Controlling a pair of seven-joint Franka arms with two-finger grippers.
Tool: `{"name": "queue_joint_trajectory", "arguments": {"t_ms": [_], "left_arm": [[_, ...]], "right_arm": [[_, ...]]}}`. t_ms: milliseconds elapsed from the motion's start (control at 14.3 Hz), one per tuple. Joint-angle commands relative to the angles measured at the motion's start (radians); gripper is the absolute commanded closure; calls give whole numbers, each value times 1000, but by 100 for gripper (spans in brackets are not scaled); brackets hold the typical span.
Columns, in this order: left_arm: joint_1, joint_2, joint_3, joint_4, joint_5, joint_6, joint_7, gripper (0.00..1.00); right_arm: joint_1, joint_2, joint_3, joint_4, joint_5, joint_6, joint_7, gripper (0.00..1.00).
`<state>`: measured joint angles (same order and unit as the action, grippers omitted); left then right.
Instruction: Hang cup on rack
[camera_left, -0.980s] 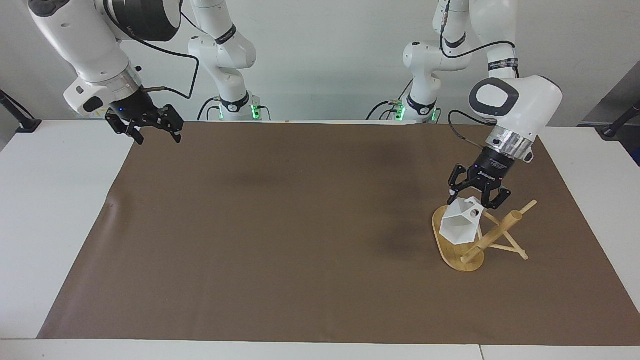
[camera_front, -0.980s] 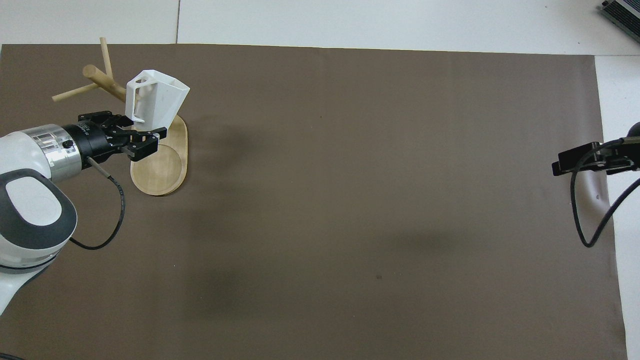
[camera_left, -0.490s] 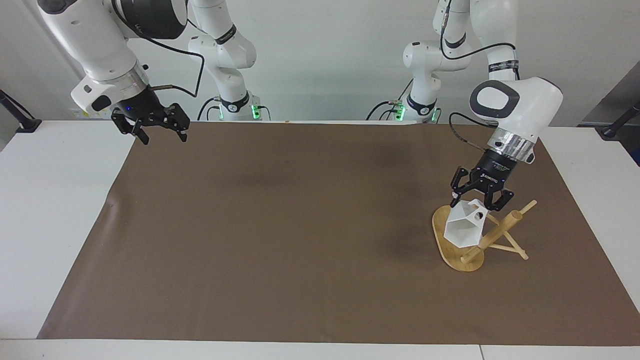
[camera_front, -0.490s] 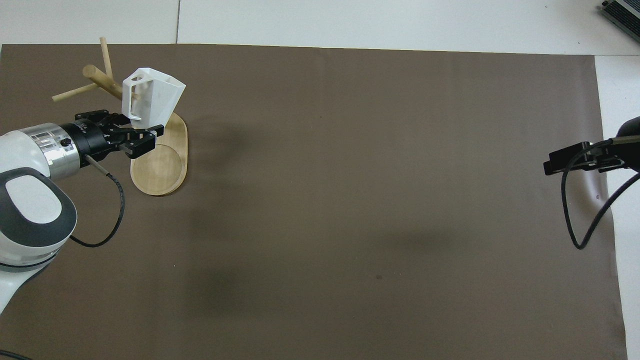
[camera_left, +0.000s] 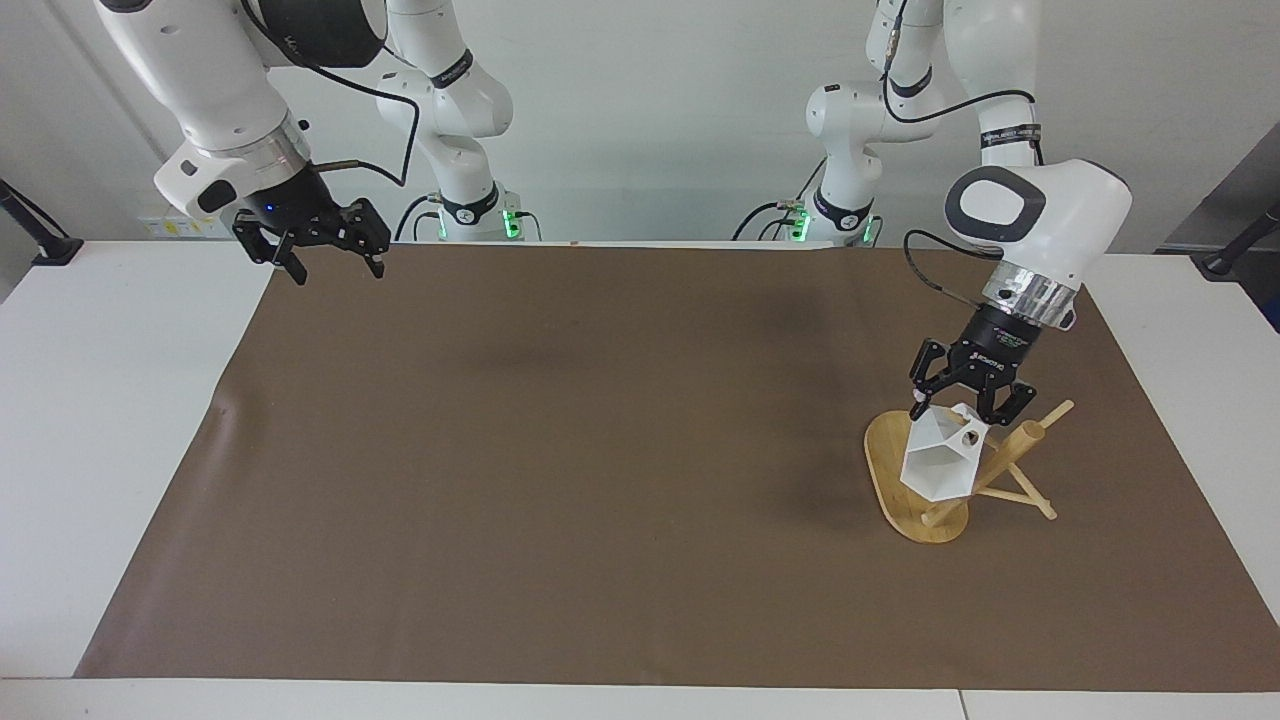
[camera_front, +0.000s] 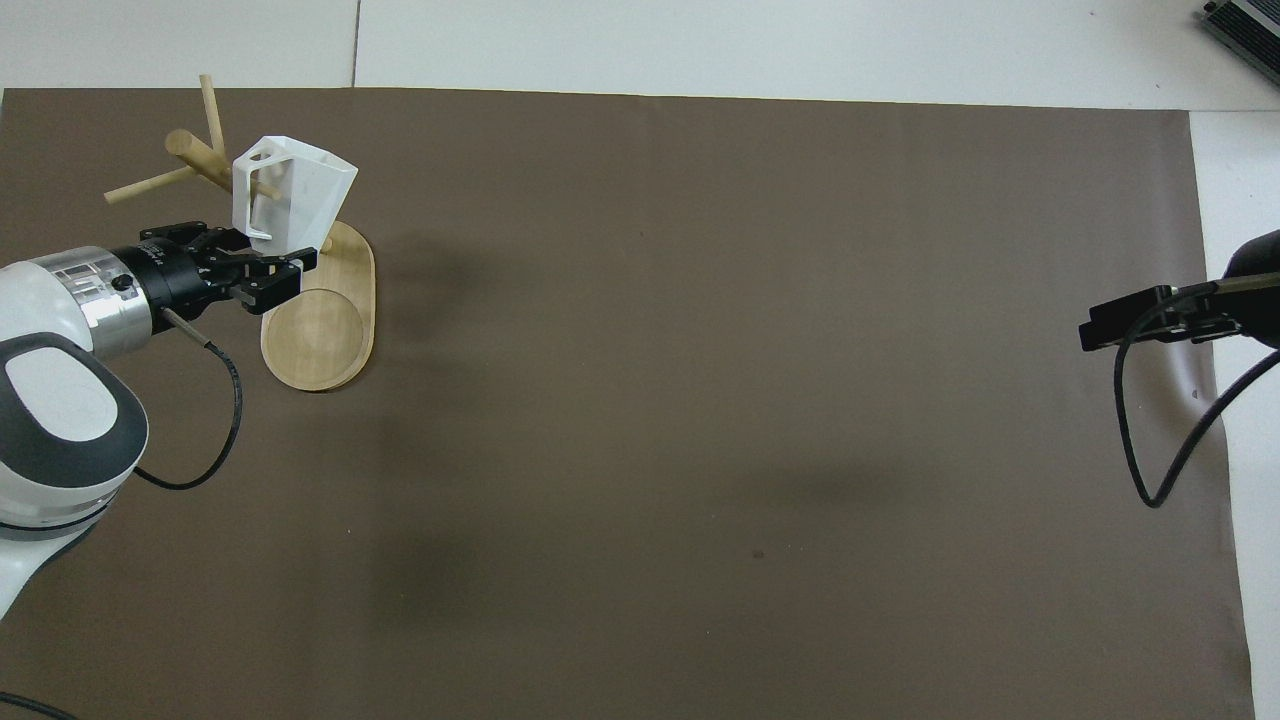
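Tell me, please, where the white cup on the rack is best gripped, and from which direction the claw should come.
Probably the cup is best gripped at its blocky handle, from above. The handle points sideways while the body hangs tilted against the rack, whose post and pegs crowd the sides. The left claw already sits there.

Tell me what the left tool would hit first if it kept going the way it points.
The cup it is holding, then probably the rack peg and base just below; depth between cup and peg is unclear.
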<state>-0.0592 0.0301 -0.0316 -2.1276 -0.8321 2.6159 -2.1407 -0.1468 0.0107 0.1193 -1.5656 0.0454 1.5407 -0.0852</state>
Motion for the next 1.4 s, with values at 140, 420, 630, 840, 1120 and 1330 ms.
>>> {"name": "queue_joint_trajectory", "arguments": {"t_ms": [140,420,630,840,1120,1330], "left_arm": [[7,11,-2,14,16,12,-15,94],[27,11,-2,14,16,3,-13,0],[42,11,-2,24,19,-22,-13,0],[87,10,-1,86,76,-158,-13,0],[91,-29,-1,129,252,-339,-13,0],[91,-76,6,158,379,-454,-8,0]], "right_arm": [[-2,-8,-50,-10,-27,18,8,0],[-2,-9,-53,-14,-25,22,8,0],[-2,-11,-53,-14,-22,19,13,0],[-2,-11,-55,-14,-24,18,13,0],[-4,-8,-66,-16,-32,102,10,0],[-4,-6,-72,-18,-35,116,10,0]]}}
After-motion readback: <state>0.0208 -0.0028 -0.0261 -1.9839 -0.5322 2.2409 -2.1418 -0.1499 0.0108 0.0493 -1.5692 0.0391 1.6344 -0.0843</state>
